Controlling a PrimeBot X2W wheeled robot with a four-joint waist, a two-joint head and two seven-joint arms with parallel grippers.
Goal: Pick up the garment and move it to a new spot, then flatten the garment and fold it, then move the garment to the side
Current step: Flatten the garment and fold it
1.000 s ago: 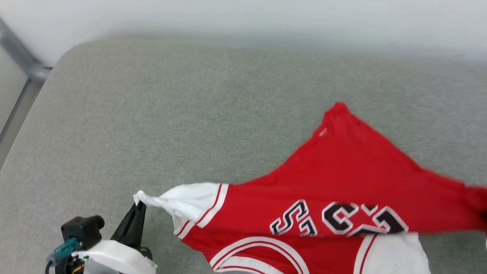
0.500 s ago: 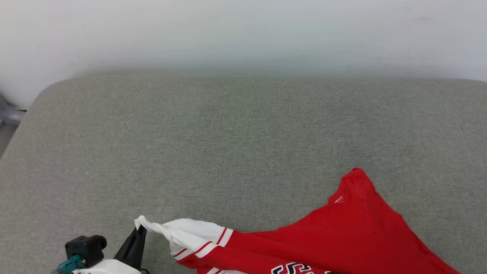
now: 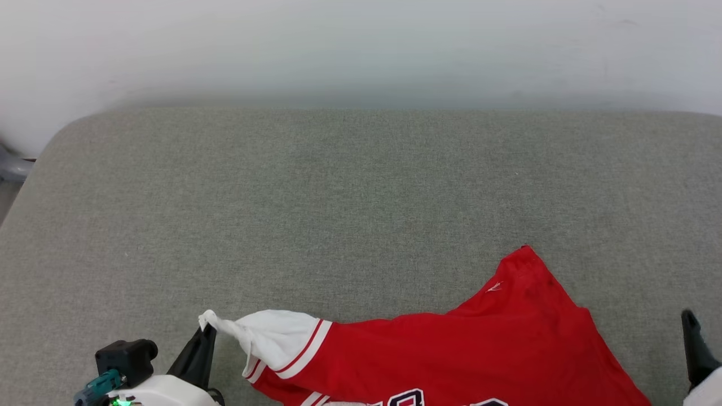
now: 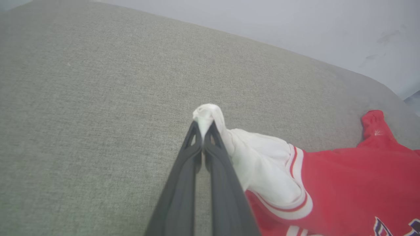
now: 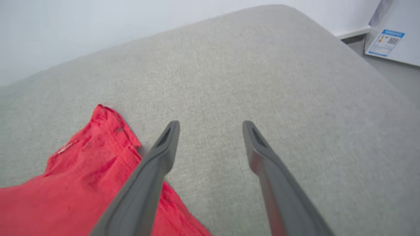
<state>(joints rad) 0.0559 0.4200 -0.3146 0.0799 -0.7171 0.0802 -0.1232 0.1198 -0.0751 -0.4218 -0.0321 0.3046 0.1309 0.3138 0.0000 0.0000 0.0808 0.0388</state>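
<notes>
On the grey cushion (image 3: 338, 186) the garment (image 3: 451, 361) lies near me, seemingly soft and light, my left gripper (image 4: 202, 127) clamped on its white sleeve tip (image 4: 210, 113), my right gripper (image 5: 210, 126) spread empty near the red corner (image 5: 105, 114) I'd take next.

My left gripper (image 4: 203, 127) is a pair of long, matte, dark grey fingers (image 4: 182, 183). They taper from broad bases to narrow tips, and each tip is pierced by a slim, elongated slot. On the head camera I see them rooted in a glossy white rounded wrist housing (image 3: 163, 392). Beside that shell sits a small black boxy camera module (image 3: 125, 356) with a stubby round barrel. Below it is a teal plug connector (image 3: 97, 384), next to a tiny green indicator light (image 3: 118, 401). My right gripper (image 5: 210, 126) has the same dark grey slotted fingers. A corner of its pale white forearm shell (image 3: 708, 392) shows under one black fingertip.
</notes>
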